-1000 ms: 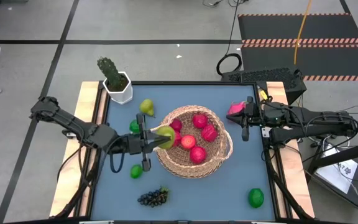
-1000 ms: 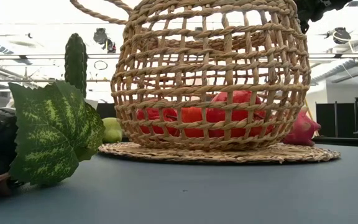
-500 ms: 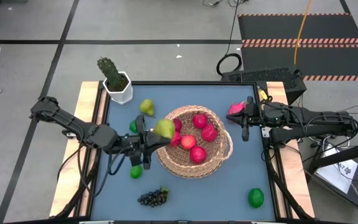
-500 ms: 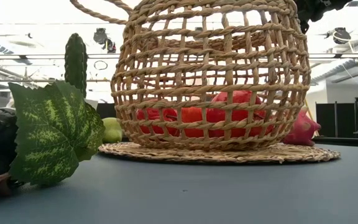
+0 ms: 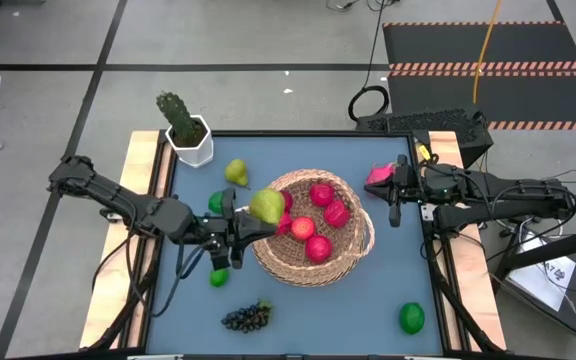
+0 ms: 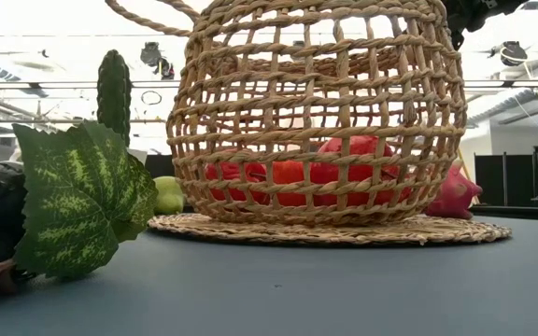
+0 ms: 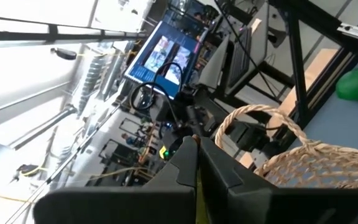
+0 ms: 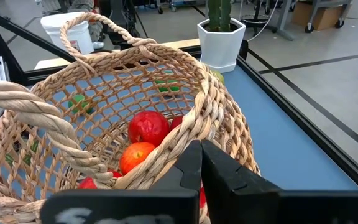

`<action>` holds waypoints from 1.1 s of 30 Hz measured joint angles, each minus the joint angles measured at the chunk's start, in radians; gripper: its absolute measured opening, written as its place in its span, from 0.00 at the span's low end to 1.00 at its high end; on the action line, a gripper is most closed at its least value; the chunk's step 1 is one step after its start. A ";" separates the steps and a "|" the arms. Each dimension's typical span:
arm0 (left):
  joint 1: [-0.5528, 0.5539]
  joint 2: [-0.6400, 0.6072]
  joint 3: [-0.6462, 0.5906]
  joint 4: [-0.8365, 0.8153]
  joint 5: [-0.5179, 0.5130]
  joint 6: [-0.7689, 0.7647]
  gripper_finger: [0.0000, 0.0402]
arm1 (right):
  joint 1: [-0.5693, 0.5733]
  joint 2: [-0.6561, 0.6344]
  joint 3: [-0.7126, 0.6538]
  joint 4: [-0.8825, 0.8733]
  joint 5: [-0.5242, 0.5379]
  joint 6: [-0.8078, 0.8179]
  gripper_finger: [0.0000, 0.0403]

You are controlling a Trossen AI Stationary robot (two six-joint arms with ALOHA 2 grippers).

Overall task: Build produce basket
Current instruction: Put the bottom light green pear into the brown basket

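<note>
A large round tan woven wicker basket (image 5: 313, 227), its open lattice sides rising to looped rope handles, stands at the middle of the dark blue surface (image 5: 368, 310), several red apples (image 5: 321, 194) lying in its bowl. The left gripper (image 5: 253, 222) hangs over the basket's left rim, fingers pinching a yellow-green pear (image 5: 266, 206) held above the weave. The right gripper (image 5: 396, 207) waits just beside the basket's right side, fingers pressed together on nothing, next to a pink dragon fruit (image 5: 379, 174). Outside the basket lie a second yellow-green pear (image 5: 235, 172) near the back, a small green lime (image 5: 219, 276) by the left arm, a dark grape bunch (image 5: 247, 317) at the front edge and a larger green lime (image 5: 411, 318) at the front right corner. A green cactus in a white pot (image 5: 185, 128) stands at the back left corner.
</note>
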State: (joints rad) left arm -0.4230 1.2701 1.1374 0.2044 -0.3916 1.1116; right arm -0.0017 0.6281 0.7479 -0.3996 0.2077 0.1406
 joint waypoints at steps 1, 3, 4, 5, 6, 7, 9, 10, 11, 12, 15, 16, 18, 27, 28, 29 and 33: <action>0.003 0.000 0.000 0.000 0.006 0.003 0.01 | 0.000 0.000 0.000 0.000 0.000 0.000 0.00; 0.008 0.000 0.000 0.000 0.017 0.003 0.01 | 0.000 0.000 0.000 0.000 0.000 0.000 0.00; 0.011 0.000 0.000 0.000 0.022 0.003 0.01 | 0.000 0.000 0.000 0.000 0.000 -0.002 0.00; 0.012 0.000 0.000 0.000 0.026 0.002 0.01 | 0.000 0.000 0.000 0.000 0.000 -0.004 0.00; 0.012 0.000 0.000 0.000 0.027 0.002 0.01 | 0.000 0.000 0.000 0.000 0.000 -0.003 0.00; 0.012 0.000 0.000 0.000 0.028 0.000 0.01 | 0.000 0.000 0.000 0.000 0.000 -0.004 0.00; 0.012 0.000 0.000 0.001 0.028 -0.016 0.01 | 0.000 0.000 0.000 0.000 0.000 -0.004 0.00; 0.012 0.000 0.000 0.001 0.028 -0.025 0.02 | 0.000 0.000 0.000 0.000 0.000 -0.004 0.00; 0.012 0.000 0.000 0.002 0.028 -0.035 0.02 | 0.000 0.000 0.000 0.001 0.000 -0.004 0.00; 0.012 0.000 0.000 0.003 0.028 -0.050 0.02 | 0.000 0.000 0.000 0.001 0.000 -0.004 0.00; 0.012 0.000 0.000 0.005 0.028 -0.114 0.01 | 0.000 0.000 0.000 0.006 0.000 -0.004 0.00; 0.012 0.000 0.000 0.008 0.028 -0.139 0.01 | 0.000 0.000 0.000 0.008 0.000 -0.004 0.00; 0.012 0.000 0.000 0.013 0.028 -0.191 0.02 | 0.000 0.000 0.000 0.007 0.000 -0.004 0.00; 0.012 0.000 0.000 0.039 0.003 -0.517 0.01 | 0.000 0.000 0.000 0.007 0.000 -0.004 0.00; 0.012 0.000 0.000 0.039 -0.009 -0.562 0.01 | 0.000 0.000 0.000 0.007 0.000 -0.004 0.00; 0.012 0.000 0.000 0.038 -0.025 -0.606 0.01 | 0.000 0.000 0.000 0.007 0.000 -0.004 0.00; 0.012 0.000 0.000 0.033 -0.064 -0.763 0.01 | 0.000 0.000 0.000 0.007 0.000 -0.003 0.00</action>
State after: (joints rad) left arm -0.4107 1.2701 1.1374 0.2371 -0.4551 0.3481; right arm -0.0017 0.6281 0.7479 -0.3923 0.2073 0.1371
